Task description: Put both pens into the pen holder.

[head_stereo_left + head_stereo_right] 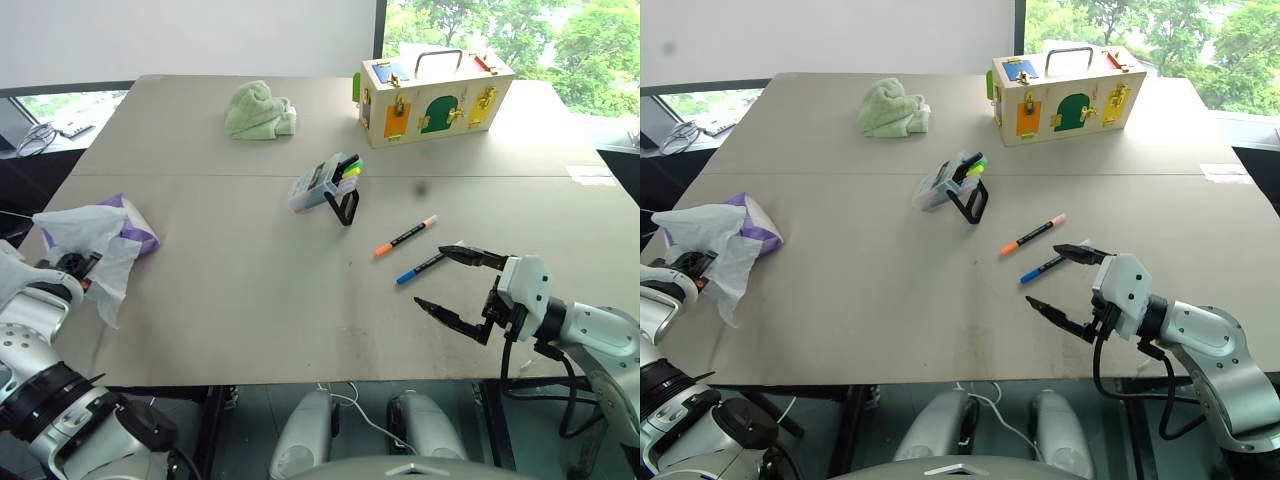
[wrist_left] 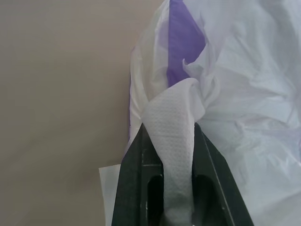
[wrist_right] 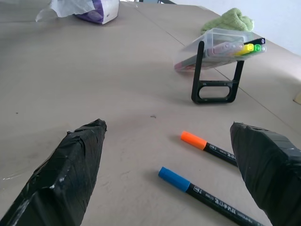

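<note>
**Ops:** Where are my two pens?

**Me:** Both lie flat on the grey table (image 1: 250, 300), side by side and nearly parallel. The orange-ended pen (image 1: 405, 236) is the one nearer the pen holder (image 1: 322, 182); the blue-ended pen (image 1: 424, 266) lies just on the near side of it. Neither is held.

**Ops:** And the holder?

**Me:** Tilted on its black wire stand near mid-table, with green and yellow markers (image 1: 348, 170) sticking out of its open end. Behind it sit a green cloth (image 1: 259, 109) and a wooden box with coloured doors (image 1: 434, 97).

**Ops:** Right claw?

**Me:** I see the right gripper (image 1: 455, 282) with its jaws spread wide and nothing in them, just beside the blue-ended pen's tip; from the wrist camera both pens lie between the two black fingers (image 3: 70, 165), untouched.

**Ops:** Left?

**Me:** The left gripper (image 2: 168, 141) is pinched narrow on a twist of white tissue (image 2: 175, 141) coming out of the purple tissue pack (image 1: 137, 236) at the table's left edge.
</note>
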Controlling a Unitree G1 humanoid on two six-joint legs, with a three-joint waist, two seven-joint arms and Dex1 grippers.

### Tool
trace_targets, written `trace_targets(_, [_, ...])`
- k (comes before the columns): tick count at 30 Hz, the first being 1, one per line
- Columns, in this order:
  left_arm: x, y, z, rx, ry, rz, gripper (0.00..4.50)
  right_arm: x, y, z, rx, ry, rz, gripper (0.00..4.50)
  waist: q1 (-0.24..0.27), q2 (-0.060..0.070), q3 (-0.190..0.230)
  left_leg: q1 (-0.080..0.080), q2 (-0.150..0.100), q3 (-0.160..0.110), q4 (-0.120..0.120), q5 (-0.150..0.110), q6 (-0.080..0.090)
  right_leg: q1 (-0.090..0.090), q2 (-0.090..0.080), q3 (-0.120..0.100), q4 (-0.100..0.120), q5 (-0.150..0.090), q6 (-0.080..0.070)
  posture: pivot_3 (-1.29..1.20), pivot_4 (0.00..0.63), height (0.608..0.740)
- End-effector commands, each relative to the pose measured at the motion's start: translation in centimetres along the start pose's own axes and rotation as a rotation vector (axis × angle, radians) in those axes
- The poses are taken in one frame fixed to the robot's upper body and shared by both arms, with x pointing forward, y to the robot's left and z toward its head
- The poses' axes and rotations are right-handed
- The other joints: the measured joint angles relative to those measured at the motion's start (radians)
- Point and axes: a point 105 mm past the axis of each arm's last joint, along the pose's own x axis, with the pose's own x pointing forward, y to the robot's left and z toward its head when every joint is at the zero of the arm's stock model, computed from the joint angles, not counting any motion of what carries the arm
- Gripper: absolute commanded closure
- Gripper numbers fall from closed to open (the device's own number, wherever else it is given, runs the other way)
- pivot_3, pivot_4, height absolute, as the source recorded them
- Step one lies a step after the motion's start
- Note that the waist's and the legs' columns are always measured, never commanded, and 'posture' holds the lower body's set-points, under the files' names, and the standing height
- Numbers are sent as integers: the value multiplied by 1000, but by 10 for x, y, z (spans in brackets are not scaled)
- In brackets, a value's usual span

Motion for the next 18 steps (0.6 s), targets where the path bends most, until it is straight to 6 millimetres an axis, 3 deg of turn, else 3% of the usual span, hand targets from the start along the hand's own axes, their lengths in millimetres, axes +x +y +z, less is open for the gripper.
trace_targets(1, [-13, 5, 20, -12, -118, 26, 2502, 1, -2, 9, -28, -40, 11, 0, -3, 0, 0, 0, 0, 0, 0, 0, 0, 0, 0, 0, 0, 0, 0, 0, 150, 740])
trace_targets(5, [-36, 6, 42, 93, -292, 92, 794, 2, -1, 9, -21, -45, 29, 0, -6, -2, -1, 0, 1, 0, 0, 0, 0, 0, 1, 1, 0, 0, 0, 0, 150, 740])
trace_targets(10, [-70, 27, 56, 190, -451, 298, 794, 8, -1, 10, -12, -64, 46, 0, -5, -2, -1, 0, 1, 1, 0, 0, 0, 0, 0, 2, 0, 0, 0, 0, 150, 740])
trace_targets(13, [-81, 29, 64, 253, -511, 355, 794, 10, -1, 10, -12, -71, 51, 0, -3, -2, -1, 0, 1, 1, 0, -1, 2, 0, 0, 1, 0, 0, 0, 0, 150, 740])
trace_targets(16, [-88, -49, 92, 457, -680, 75, 794, 11, -4, 9, -2, -67, 31, 0, 6, -6, -3, 0, 1, -1, 0, -2, 3, 0, 1, -1, 1, 0, -1, 0, 150, 740])
trace_targets(18, [-88, -113, 82, 502, -677, -217, 794, 10, -7, 9, 25, -59, 8, 0, 23, -7, -4, 0, 1, -4, 0, -1, 2, 1, 1, -3, 0, 0, -2, 0, 150, 740])
